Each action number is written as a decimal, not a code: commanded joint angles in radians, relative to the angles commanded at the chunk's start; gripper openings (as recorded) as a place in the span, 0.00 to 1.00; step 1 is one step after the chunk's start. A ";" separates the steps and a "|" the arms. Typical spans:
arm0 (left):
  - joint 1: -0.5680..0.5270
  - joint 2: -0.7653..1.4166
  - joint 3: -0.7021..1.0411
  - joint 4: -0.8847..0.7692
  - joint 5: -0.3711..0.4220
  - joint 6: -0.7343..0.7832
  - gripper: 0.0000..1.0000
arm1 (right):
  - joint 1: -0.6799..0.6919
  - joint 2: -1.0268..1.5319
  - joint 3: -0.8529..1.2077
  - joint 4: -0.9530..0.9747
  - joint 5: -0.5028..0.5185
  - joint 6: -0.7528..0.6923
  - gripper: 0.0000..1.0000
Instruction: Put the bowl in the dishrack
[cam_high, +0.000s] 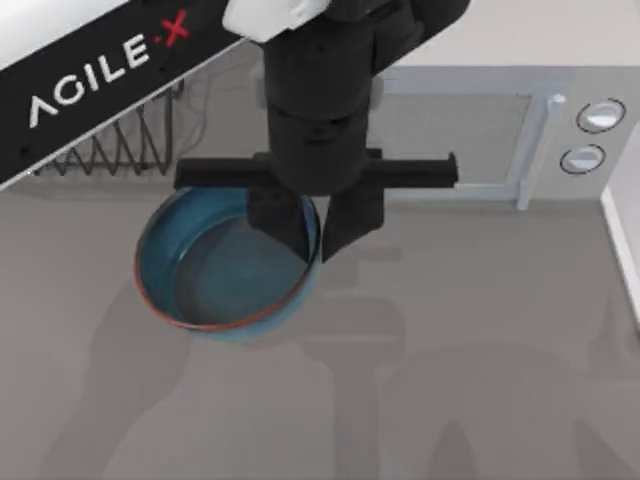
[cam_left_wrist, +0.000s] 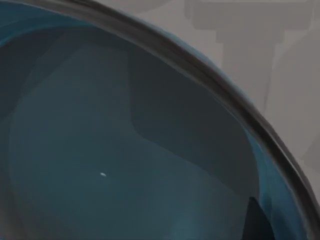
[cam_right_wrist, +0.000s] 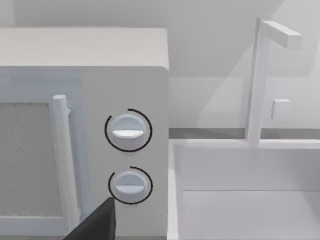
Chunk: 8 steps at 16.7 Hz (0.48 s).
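Right now the left gripper (cam_high: 318, 235) hangs over the bowl (cam_high: 215, 275), one matte black finger (cam_high: 275, 225) dipping inside the teal basin and the other finger (cam_high: 350, 225) outside the wall, so the fingers pinch the right side of the thin orange-red rim. That round, deep bowl looks glossy and smooth, tilted a little, over the flat grey table (cam_high: 480, 380) left of centre. From the left wrist view the bowl's interior (cam_left_wrist: 110, 150) curves away as a slick blue-green hollow, its edge (cam_left_wrist: 210, 75) sweeping across as a dark band.

Behind the bowl, toward the top view's far left, the dishrack (cam_high: 120, 145) shows as thin black wire rods crossing in slanted zigzags, partly under the arm's black casing with white AgileX lettering.

To the right stands the pale grey microwave (cam_high: 470, 130), boxy, with a slim bar handle (cam_high: 530, 150) and two round knobs (cam_high: 590, 135). The right wrist view faces those knobs (cam_right_wrist: 128, 131), the microwave's speckled door panel (cam_right_wrist: 25, 160) and a white sink (cam_right_wrist: 240, 190) beside it; a dark finger tip (cam_right_wrist: 97, 222) juts in, though I cannot tell how the right gripper's fingers stand.
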 joint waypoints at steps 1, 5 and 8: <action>0.001 -0.007 0.030 -0.029 0.000 0.001 0.00 | 0.000 0.000 0.000 0.000 0.000 0.000 1.00; 0.003 -0.015 0.058 -0.057 0.000 0.003 0.00 | 0.000 0.000 0.000 0.000 0.000 0.000 1.00; 0.005 -0.013 0.055 -0.054 0.000 0.005 0.00 | 0.000 0.000 0.000 0.000 0.000 0.000 1.00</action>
